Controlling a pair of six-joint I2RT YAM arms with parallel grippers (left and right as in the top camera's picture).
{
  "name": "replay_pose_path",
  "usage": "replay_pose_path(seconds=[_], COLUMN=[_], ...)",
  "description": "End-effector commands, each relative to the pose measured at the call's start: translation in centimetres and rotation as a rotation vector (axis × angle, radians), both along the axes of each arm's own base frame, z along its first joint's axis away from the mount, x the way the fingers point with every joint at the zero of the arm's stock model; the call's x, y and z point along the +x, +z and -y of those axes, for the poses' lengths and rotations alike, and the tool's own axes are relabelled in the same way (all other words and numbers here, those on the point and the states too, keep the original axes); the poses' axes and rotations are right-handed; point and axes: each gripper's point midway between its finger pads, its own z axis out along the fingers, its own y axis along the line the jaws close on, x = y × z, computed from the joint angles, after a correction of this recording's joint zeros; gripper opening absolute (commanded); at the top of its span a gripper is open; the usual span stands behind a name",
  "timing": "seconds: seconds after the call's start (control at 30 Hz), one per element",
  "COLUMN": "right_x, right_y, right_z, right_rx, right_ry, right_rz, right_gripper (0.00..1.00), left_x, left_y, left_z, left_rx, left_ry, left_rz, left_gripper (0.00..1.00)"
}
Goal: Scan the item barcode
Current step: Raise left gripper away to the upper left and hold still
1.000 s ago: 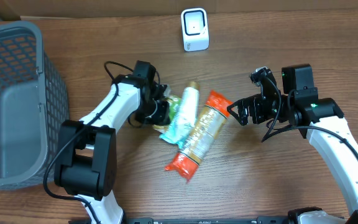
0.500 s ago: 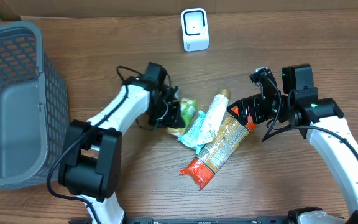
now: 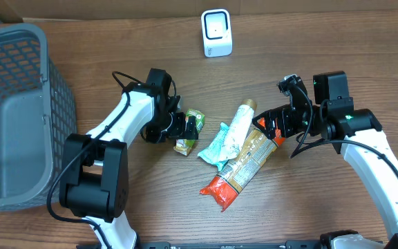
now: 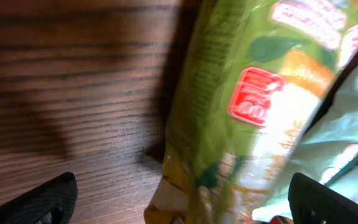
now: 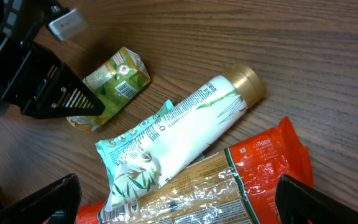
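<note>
Closest to the robot's side of the table [image 3: 302, 207], an orange-ended snack packet [image 3: 242, 168] is lying slantwise, its upper end resting beside the right gripper [image 3: 261, 126]. That gripper is hanging with its jaws spread wide and is holding nothing. Just past the packet, a white tube [image 3: 232, 133] with a gold cap is lying partly across it, the cap pointing away from the robot. To the left of the tube, the green pouch [image 3: 189, 133] is sitting crumpled on the wood, a barcode showing on its upper face in the right wrist view. The left gripper [image 3: 179, 126] is straddling the pouch with its jaws fully parted and is not clamping it; whether a finger is brushing it is unclear. A grey basket [image 3: 19, 83] is standing at the far left. At the far edge, well apart from the pouch, the white scanner [image 3: 217, 32] is standing upright.
</note>
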Motion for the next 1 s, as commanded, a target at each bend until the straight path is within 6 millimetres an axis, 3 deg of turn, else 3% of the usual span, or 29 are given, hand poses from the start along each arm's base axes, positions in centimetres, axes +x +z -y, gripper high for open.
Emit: replay_pose_path(seconds=[0.0,0.23,0.33,0.47,0.63,0.97], right_x=[0.5,-1.2,-1.5,-2.0,-1.8,-1.5], right_y=[0.7,0.2,1.1,1.7,1.8,1.8], right_z=[0.0,-0.3,-1.5,-2.2,-2.2,-2.1], right_rx=[0.005,0.033,0.128,0.183,0.184,0.176], right_ry=[-0.004,0.001,0.006,0.024,0.025,0.019], right_rz=[0.018,-0.072,-0.109,-0.134,-0.122,-0.110], right_gripper=[1.00,1.00,1.00,1.00,1.00,1.00], left_x=[2.7,5.2,4.9,3.5,1.8,1.4], left_y=[4.4,15.7,20.6,25.4,26.6,24.2], left_z=[0.5,-0.1,-1.0,-2.0,-5.6,-12.1], left_rx=[-0.015,-0.006,0.008,0.029,0.161,0.302], left_ry=[-0.025,-0.013,0.003,-0.005,0.147,0.389], left_rz=[0.140,0.439,0.582,0.732,0.743,0.626], left_gripper=[1.00,1.00,0.99,1.00,1.00,0.99])
